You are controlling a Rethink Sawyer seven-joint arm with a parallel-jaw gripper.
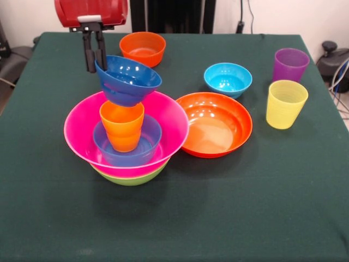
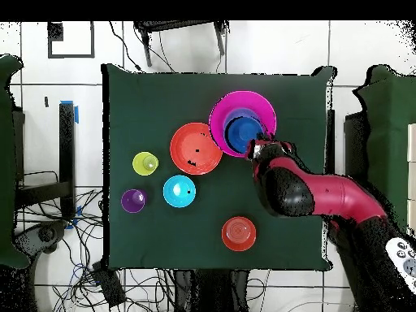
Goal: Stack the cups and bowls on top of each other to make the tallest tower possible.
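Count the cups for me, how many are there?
3. The orange cup stands inside the pink bowl, the purple cup and yellow cup sit together on the table. None looks hidden.

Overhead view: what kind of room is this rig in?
Probably a robotics lab, not a home. A table under dark green cloth stands on a pale tiled floor, loose cables trail round its edges, and the red arm reaches over plastic bowls and cups.
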